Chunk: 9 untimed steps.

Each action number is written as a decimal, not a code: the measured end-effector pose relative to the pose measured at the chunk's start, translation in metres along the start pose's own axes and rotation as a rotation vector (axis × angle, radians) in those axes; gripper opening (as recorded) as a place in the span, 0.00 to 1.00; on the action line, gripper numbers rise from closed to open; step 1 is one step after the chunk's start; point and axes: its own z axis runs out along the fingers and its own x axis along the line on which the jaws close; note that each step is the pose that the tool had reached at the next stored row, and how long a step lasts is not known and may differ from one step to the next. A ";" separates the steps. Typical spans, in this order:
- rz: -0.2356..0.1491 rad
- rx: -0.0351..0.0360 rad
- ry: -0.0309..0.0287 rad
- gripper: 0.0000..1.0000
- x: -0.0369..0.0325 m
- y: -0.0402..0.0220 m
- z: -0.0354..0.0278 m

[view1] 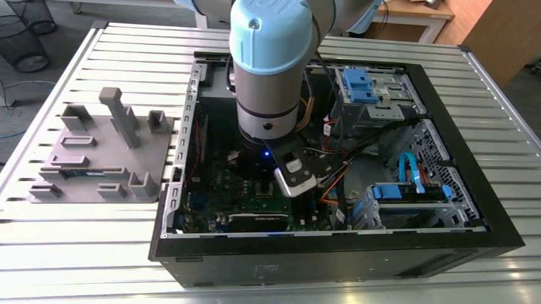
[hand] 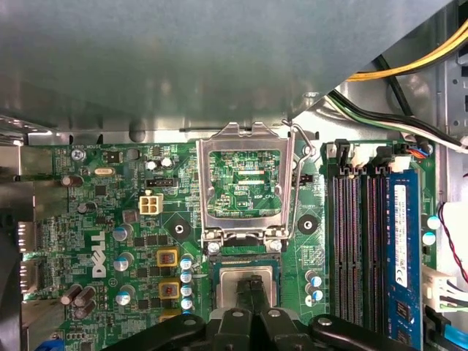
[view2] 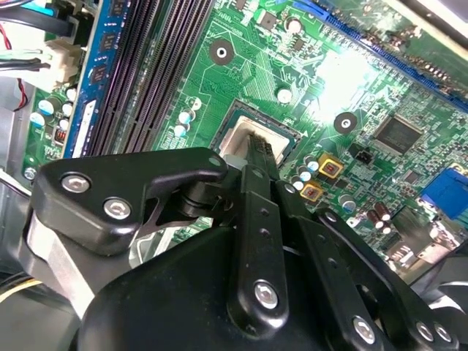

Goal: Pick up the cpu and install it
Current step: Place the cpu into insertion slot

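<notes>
Black links of the gripper point(hand: 252, 287) crowd the front of both wrist views. Its fingers point(view2: 256, 183) run side by side to a narrow tip. They are drawn together with no gap to be seen and nothing clamped between them. That tip is over the middle of the cpu point(hand: 228, 287); whether it presses on the metal top or hangs just above it I cannot tell.

The cpu lies flat in the socket point(hand: 241, 260), its silvery top showing on either side of the fingers. In the second wrist view a pale part of the cpu point(view2: 235, 137) shows beside the tip. The socket's metal cover point(hand: 204, 183) stands open just beyond the cpu, with green board visible through its window. A thin wire lever point(hand: 295, 191) runs along one side of the cover.

Around the socket spreads the green board point(hand: 110, 212), dotted with small round capacitors. Dark memory slots point(hand: 355, 234) lie near the socket, and a memory stick point(hand: 402, 234) with a blue face sits in the slot farthest from it. Yellow and black cables point(hand: 409, 64) run along the case wall near the slots.

In the exterior view the arm point(view1: 266, 63) reaches straight down into an open computer case point(view1: 338, 259) lying on a slatted metal table point(view1: 85, 259). On the exterior view's left, apart from the case, a grey holder tray point(view1: 93, 158) rests on the table.
</notes>
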 end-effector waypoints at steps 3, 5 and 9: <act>0.001 -0.0006 -0.0003 0.11 0.0000 0.0001 0.0012; 0.001 -0.0001 -0.0001 0.11 0.0001 0.0000 0.0021; 0.001 -0.0002 -0.0002 0.11 0.0001 0.0001 0.0025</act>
